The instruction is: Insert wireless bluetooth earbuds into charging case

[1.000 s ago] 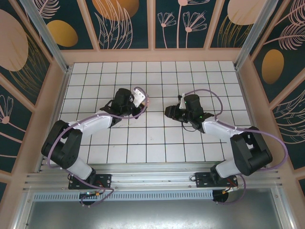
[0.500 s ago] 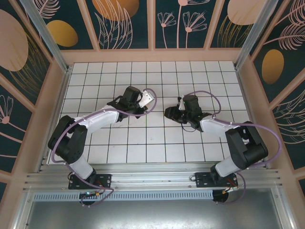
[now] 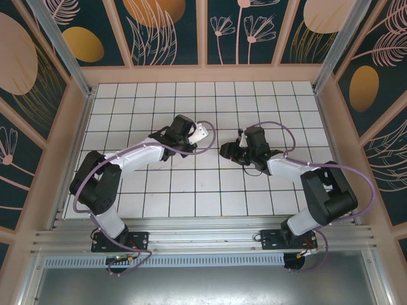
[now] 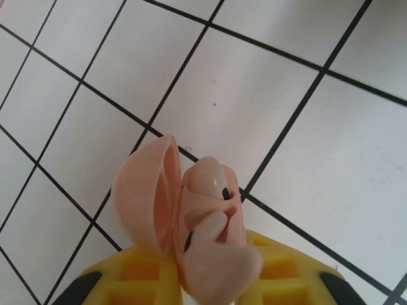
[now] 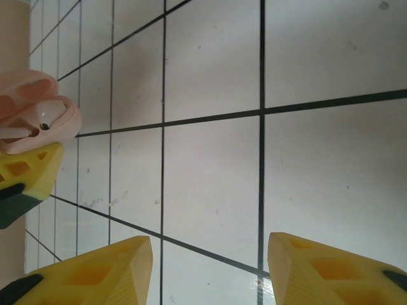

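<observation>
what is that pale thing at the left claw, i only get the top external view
observer: the left claw is shut on a pale pink charging case, hinged open
operator: any earbud in it
observer: yes, a pale pink earbud sits inside it
operator: is the right claw carrying one
observer: no, the right claw is open, bare floor tile between its fingers

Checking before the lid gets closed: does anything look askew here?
Yes: in the open pink case clamped by the left pincer, one earbud lies seated, but the nearer earbud juts out tilted, apparently not fully in its socket.
</observation>
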`<state>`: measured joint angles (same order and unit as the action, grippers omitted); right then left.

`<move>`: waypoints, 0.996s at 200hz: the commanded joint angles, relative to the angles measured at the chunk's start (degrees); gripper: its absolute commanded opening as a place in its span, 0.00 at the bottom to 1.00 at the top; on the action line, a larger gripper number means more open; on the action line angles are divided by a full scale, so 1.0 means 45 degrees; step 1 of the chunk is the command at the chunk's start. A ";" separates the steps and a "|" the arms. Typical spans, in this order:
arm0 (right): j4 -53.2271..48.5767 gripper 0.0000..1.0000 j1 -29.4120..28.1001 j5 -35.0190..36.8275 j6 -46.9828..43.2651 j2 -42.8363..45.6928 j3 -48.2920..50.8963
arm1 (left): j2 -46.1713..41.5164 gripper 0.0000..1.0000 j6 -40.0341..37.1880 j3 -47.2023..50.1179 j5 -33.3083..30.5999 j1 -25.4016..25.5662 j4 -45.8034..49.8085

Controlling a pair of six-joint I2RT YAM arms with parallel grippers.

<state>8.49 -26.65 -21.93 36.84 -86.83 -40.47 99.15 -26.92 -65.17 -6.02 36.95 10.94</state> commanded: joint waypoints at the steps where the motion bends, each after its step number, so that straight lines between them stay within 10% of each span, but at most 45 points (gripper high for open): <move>1: -0.0558 0.52 0.0094 0.0310 -0.0135 -0.0141 -0.0261 | 0.0372 0.06 -0.0799 -0.0531 -0.0942 0.0260 0.0675; 86: 0.1458 0.52 0.0434 -0.1532 0.0319 0.0790 0.0646 | -0.0773 0.07 -0.2830 0.0516 -0.0470 0.0300 0.0157; 199: -0.9160 0.47 0.1415 0.2648 -0.4966 -0.0418 -0.4531 | -0.1772 0.07 0.0745 0.1736 0.2192 -0.0478 -0.1245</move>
<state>-19.94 -22.37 -15.07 22.72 -85.10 -56.18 93.56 -28.23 -58.92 -0.73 35.64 8.27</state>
